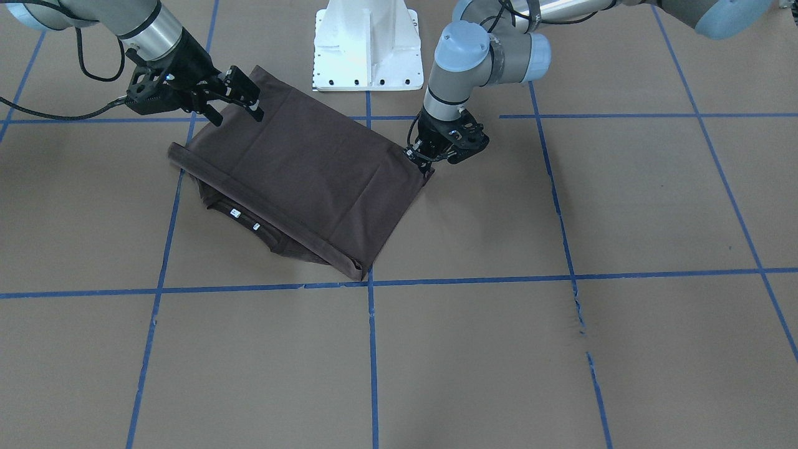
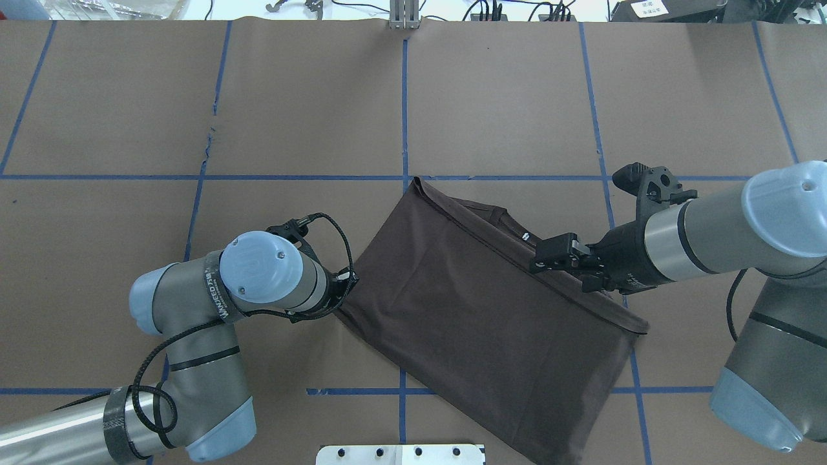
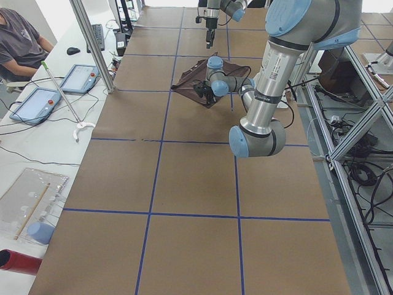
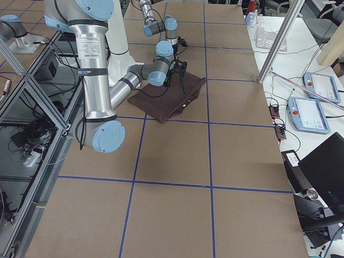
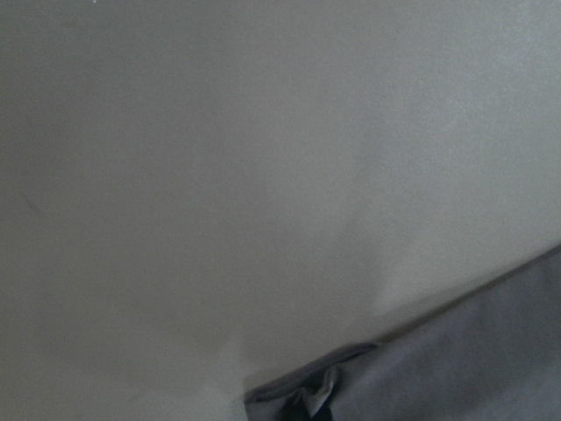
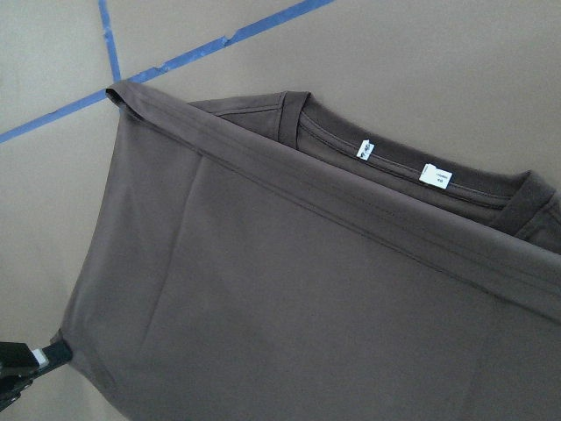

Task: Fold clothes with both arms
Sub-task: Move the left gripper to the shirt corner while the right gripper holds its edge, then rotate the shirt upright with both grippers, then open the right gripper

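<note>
Two arms: reach over the surface (image 1: 561, 362) from its robot-side edge, one toward each end of the T-shirt (image 1: 299, 168).
T-shirt place: lies near the middle of the robot-side edge, just in front of the white base (image 1: 366, 47), skewed to the blue tape lines (image 1: 372, 349).
T-shirt state: sits folded into a flat rectangle, hem layer on top; shows collar (image 6: 412, 180) and two small white labels (image 6: 366, 150) just past the hem, on the operators' side.
Left gripper (image 1: 423, 161): points down at the shirt corner on the robot's left, tips low at the cloth edge; looks narrow; grips the cloth.
Left wrist view: blurred; shows bare surface and a bunched bit of fabric at the bottom.
Right gripper (image 1: 235, 106): hovers raised and tilted over the shirt's right part; stands wide, holds nothing.
Right wrist view: looks down on the top layer; catches one fingertip (image 6: 26, 364) at lower left.
Off surface: person (image 3: 21, 37) seated past the operators' edge, near two tablets (image 3: 78, 78).
</note>
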{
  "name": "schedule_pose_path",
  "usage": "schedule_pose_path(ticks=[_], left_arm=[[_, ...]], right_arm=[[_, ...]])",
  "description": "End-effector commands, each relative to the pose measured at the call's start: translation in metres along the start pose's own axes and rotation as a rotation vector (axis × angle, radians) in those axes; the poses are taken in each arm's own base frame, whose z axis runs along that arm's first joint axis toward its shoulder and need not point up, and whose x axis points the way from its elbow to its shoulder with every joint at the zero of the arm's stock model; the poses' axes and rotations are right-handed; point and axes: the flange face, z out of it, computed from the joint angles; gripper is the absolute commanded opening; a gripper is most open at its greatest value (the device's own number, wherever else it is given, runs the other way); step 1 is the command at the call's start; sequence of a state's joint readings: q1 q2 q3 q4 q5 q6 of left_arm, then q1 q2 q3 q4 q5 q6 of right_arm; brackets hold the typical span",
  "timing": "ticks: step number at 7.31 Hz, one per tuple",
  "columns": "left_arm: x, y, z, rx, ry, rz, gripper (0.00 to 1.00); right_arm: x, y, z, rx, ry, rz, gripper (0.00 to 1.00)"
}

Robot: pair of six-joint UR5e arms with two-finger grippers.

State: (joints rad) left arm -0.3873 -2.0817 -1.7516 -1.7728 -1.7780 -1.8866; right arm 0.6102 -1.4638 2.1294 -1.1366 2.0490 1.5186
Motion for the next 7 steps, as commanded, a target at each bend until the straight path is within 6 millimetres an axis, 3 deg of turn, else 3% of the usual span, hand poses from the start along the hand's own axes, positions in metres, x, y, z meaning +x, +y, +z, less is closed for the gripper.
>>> schedule_pose_path(ticks=[1,3,4,5,7], left_arm=[[0.002,-0.008,-0.013,0.025,-0.028,-0.006,0.00],[0.009,-0.058,-0.008,0.089,-0.041,-0.007,0.00],[0.030,-0.090,-0.006,0.139,-0.039,-0.016,0.00],[0.060,-0.134,-0.005,0.212,-0.035,-0.006,0.00],[0.091,-0.230,-0.004,0.296,0.036,0.036,0.00]], right_arm=[[0.002,-0.001,0.001,-0.004,0.004,0.003,1.00],[0.003,-0.002,0.003,-0.001,0.009,0.006,1.00],[0.005,-0.003,0.007,-0.001,0.015,0.008,1.00],[0.006,-0.004,0.008,-0.001,0.018,0.009,1.00],[0.007,-0.005,0.011,0.000,0.022,0.011,1.00]])
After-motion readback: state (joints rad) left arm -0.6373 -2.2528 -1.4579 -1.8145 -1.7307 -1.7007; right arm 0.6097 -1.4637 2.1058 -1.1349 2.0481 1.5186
